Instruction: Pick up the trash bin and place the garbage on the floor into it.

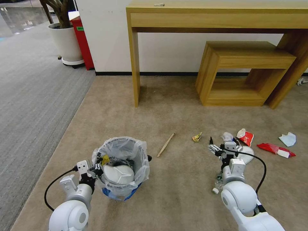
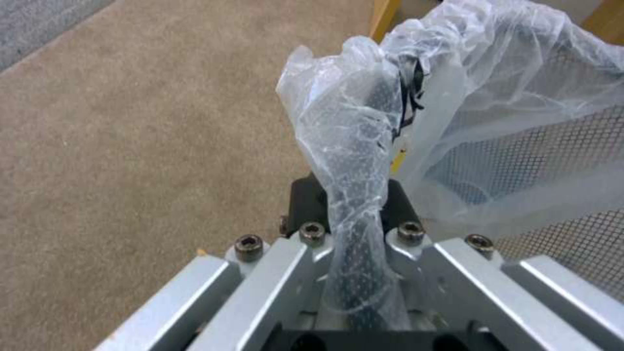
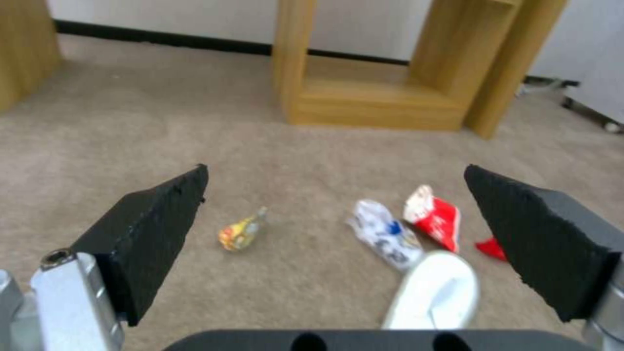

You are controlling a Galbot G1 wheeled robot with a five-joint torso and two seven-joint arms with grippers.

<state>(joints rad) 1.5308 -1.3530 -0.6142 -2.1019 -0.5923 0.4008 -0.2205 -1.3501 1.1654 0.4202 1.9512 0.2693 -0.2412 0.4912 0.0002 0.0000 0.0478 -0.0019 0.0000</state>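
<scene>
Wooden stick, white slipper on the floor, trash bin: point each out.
wooden stick [image 1: 166,145], head view, mid-shaft.
white slipper [image 3: 434,292], right wrist view, its upper.
trash bin [image 1: 141,166], head view, bag-covered rim.

Floor is covered by beige carpet [image 1: 179,179] across the near and middle ground; a grey ribbed carpet [image 1: 32,96] is laid along the left side, the seam running diagonally. A white wall [image 1: 166,51] with a black skirting strip [image 1: 166,73] is seen at the back. A light-wood desk [image 1: 218,19] is set against it, with a lower open wooden shelf unit [image 1: 243,73] tucked beneath. A white planter [image 1: 65,43] and a red box [image 1: 82,40] are placed at the wall's left corner. Lighting is even.
</scene>
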